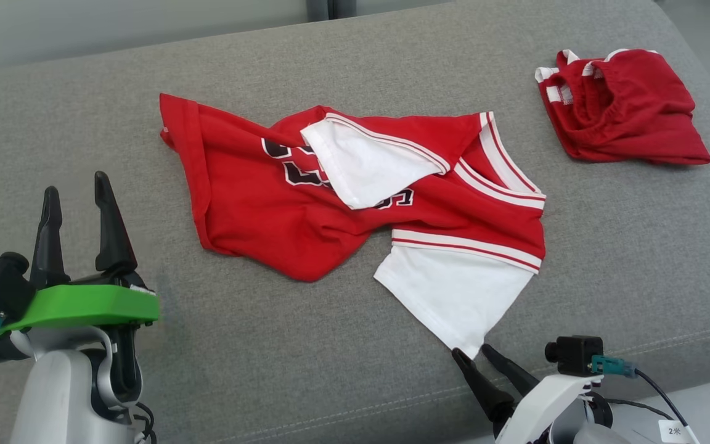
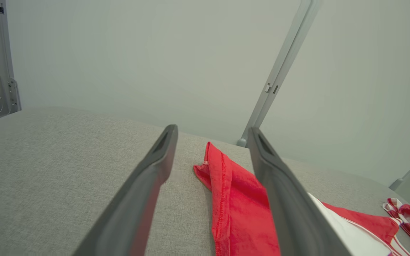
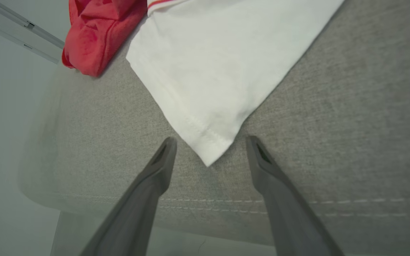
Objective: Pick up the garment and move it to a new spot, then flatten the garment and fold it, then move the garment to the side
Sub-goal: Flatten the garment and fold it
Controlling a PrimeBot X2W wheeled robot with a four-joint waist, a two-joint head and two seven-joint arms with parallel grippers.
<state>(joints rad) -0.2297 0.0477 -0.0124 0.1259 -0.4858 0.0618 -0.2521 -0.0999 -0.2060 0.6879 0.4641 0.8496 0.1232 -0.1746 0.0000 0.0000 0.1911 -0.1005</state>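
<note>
Garment (image 1: 342, 203): red jersey with white sleeves, lying mid-cushion, twisted and bunched, not flat. Red body is soft knit, with black-and-white lettering partly hidden under a folded-over white sleeve (image 1: 370, 166). Striped red/white trim runs along the right side. The left hem edge is doubled over and its stitching is visible. The second white sleeve (image 1: 453, 296) splays toward the near edge and tapers to a corner with a stitched hem.

Right gripper (image 1: 471, 349): fingers spread, pinching nothing. In the right wrist view the sleeve corner sits just between the fingertips; can't tell if it touches either finger.

Left gripper (image 1: 76, 182): fingers spread wide, holding nothing, left of the garment and apart from it, with a green plate behind the fingers. The left wrist view looks past the fingers at the red hem edge.

Cushion (image 1: 607, 246): grey woven fabric with a rounded front edge and a stitched seam (image 1: 638, 345) along it. Bare fabric wide to the left and front-left of the jersey, plus a strip behind it and a gap on the right.

Red shorts (image 1: 623, 108): bunched small pile with white stripe trim, far right near the cushion's back edge, well apart from the jersey.

Pale wall behind, with grey metal frame post (image 2: 279, 78).
</note>
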